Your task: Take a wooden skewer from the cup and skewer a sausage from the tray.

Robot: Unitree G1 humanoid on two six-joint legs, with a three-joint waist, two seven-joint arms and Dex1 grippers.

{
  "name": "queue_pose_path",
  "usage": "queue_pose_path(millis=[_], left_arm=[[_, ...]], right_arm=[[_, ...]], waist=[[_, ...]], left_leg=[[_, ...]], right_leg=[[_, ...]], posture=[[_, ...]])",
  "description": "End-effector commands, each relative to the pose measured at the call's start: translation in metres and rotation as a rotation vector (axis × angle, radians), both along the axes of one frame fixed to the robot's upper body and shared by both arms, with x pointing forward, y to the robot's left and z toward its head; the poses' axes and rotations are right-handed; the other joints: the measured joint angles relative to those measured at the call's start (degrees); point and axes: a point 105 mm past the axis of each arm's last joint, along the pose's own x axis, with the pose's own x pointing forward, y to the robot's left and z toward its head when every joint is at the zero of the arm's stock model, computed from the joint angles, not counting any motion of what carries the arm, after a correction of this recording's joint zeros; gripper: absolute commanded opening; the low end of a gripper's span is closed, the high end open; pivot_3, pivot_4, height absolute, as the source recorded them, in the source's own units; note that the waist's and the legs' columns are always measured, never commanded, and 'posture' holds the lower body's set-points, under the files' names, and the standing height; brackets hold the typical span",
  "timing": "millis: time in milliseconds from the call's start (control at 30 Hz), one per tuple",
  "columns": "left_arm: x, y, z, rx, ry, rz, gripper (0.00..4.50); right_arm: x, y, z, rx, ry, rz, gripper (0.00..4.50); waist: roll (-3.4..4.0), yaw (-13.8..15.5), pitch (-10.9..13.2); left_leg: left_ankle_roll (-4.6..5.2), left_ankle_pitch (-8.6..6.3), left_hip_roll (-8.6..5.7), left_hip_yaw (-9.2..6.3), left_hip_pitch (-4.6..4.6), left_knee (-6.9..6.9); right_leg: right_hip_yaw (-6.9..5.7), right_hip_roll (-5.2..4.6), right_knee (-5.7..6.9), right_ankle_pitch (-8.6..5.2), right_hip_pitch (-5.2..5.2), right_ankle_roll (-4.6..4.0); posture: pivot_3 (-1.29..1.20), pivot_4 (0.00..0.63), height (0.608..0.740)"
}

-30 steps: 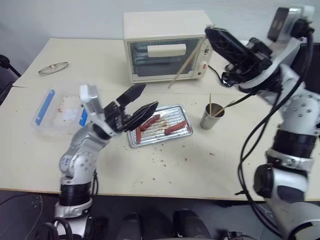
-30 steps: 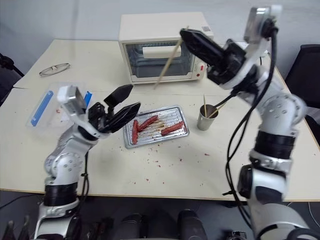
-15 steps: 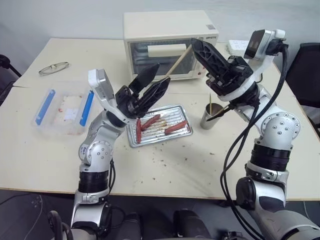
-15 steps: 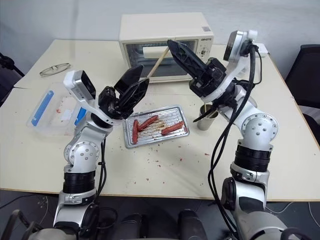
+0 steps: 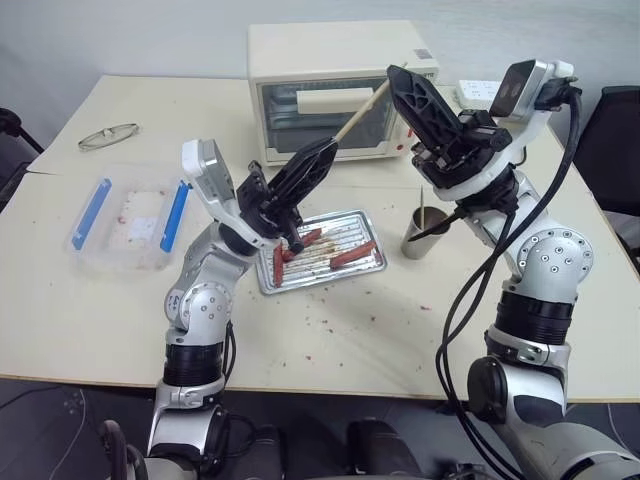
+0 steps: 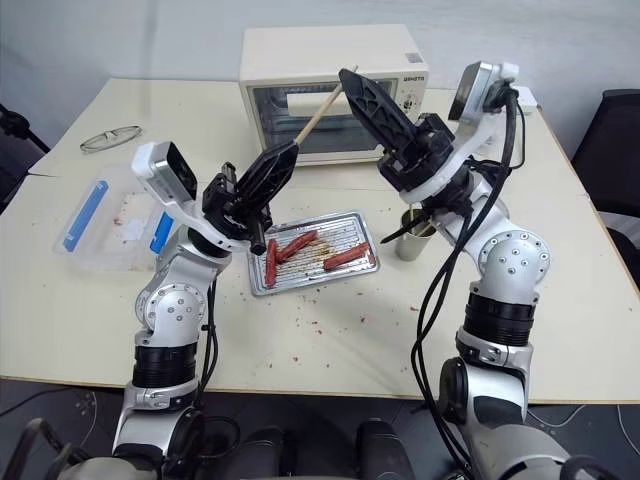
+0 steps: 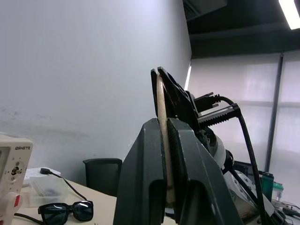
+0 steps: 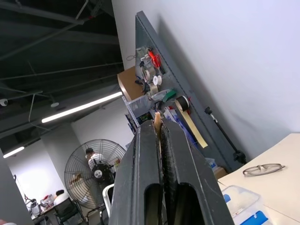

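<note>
While both arms are raised above the tray, the scene reads thus:
Left fingers [image 5: 322, 155]: pressed together on the lower end of the wooden skewer [image 5: 361, 113], as the left wrist view shows the stick pinched between them.
Right fingers [image 5: 400, 78]: closed on the skewer's upper end, the stick caught between them in the right wrist view.
Wooden skewer: slants in the air between the two grippers, in front of the toaster oven [image 5: 330, 85].
Tray [image 5: 372, 266]: on the worktop [image 5: 380, 330] below the left gripper, sausages [image 5: 350, 256] lying in it.
Cup [image 5: 424, 232]: upright just beside the tray, more sticks standing in it.
Clear box [image 5: 125, 222]: well apart, near the glasses [image 5: 106, 135].
</note>
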Motion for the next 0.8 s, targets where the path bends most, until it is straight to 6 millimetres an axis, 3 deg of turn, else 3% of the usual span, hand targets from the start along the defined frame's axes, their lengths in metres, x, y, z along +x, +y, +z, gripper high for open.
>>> queue_pose_path(millis=[33,100,200,300,367,433,500,633,700,800], left_arm=[[0.0,0.016,0.016,-0.03,-0.039,0.061,0.0],[0.001,0.021,0.015,-0.014,-0.036,0.082,0.0],[0.001,0.041,0.008,0.069,-0.03,0.145,0.0],[-0.001,0.06,-0.009,0.18,-0.001,0.198,0.0],[-0.005,0.084,-0.034,0.289,0.058,0.258,0.0],[-0.014,0.107,-0.058,0.392,0.126,0.312,0.0],[-0.021,0.12,-0.071,0.437,0.171,0.339,0.0],[-0.037,0.161,-0.099,0.473,0.316,0.458,0.0],[-0.044,0.175,-0.108,0.472,0.363,0.497,0.0],[-0.053,0.191,-0.121,0.47,0.423,0.557,0.0]], right_arm=[[-0.01,-0.006,0.005,-0.01,-0.045,-0.013,1.01],[-0.009,-0.01,0.004,-0.035,-0.059,-0.046,1.69],[-0.014,-0.024,-0.007,-0.209,-0.104,-0.094,2.66],[-0.023,-0.037,-0.016,-0.339,-0.127,-0.108,3.64],[-0.031,-0.047,-0.038,-0.522,-0.158,-0.136,4.37],[-0.037,-0.062,-0.065,-0.695,-0.183,-0.173,4.44],[-0.042,-0.072,-0.083,-0.795,-0.207,-0.179,4.44],[-0.06,-0.102,-0.138,-1.024,-0.276,-0.155,4.44],[-0.062,-0.114,-0.156,-1.086,-0.274,-0.154,4.44],[-0.053,-0.117,-0.165,-1.11,-0.306,-0.203,4.44]], waist=[[0.0,-0.05,0.0],[0.0,0.01,0.0],[0.0,0.05,0.0],[0.0,0.01,0.0],[0.0,-0.02,0.0],[0.0,0.02,0.0],[0.0,0.11,0.0],[0.0,0.27,0.0],[-0.02,0.2,0.02],[-0.02,-0.04,0.02]], left_leg=[[0.0,0.0,0.01,0.0,0.0,0.0],[0.0,0.0,0.0,0.0,0.0,-0.01],[0.01,-0.01,-0.02,0.0,-0.02,-0.02],[0.04,-0.02,0.0,-0.01,-0.04,-0.2],[0.05,-0.03,0.01,0.0,-0.04,-0.31],[0.05,-0.03,0.01,0.0,-0.05,-0.52],[0.05,-0.04,0.0,0.01,-0.05,-0.74],[0.07,-0.05,-0.03,0.01,-0.04,-0.78],[0.09,-0.06,-0.06,0.03,0.04,-0.74],[0.13,-0.03,-0.08,0.06,0.22,-0.7]], right_leg=[[0.0,0.01,0.0,0.0,0.0,0.0],[0.0,0.01,0.01,0.0,-0.02,0.0],[0.0,-0.01,-0.05,0.0,-0.02,0.0],[-0.03,0.0,-0.32,0.0,0.0,0.0],[-0.03,0.01,-0.44,0.0,0.0,0.0],[-0.04,0.0,-0.61,0.0,-0.01,0.0],[-0.05,0.01,-0.9,0.0,-0.02,0.0],[-0.08,-0.06,-1.01,0.0,0.07,0.0],[-0.07,-0.08,-1.24,0.0,0.14,0.0],[-0.01,-0.11,-1.19,0.06,0.3,0.06]], posture=[[0.0,0.15,0.74],[0.0,0.15,0.74],[0.0,0.15,0.74],[0.0,0.15,0.74],[0.0,0.15,0.74],[0.0,0.15,0.74],[0.0,0.15,0.74],[0.0,0.15,0.74],[0.0,0.15,0.74],[0.0,0.15,0.74]])
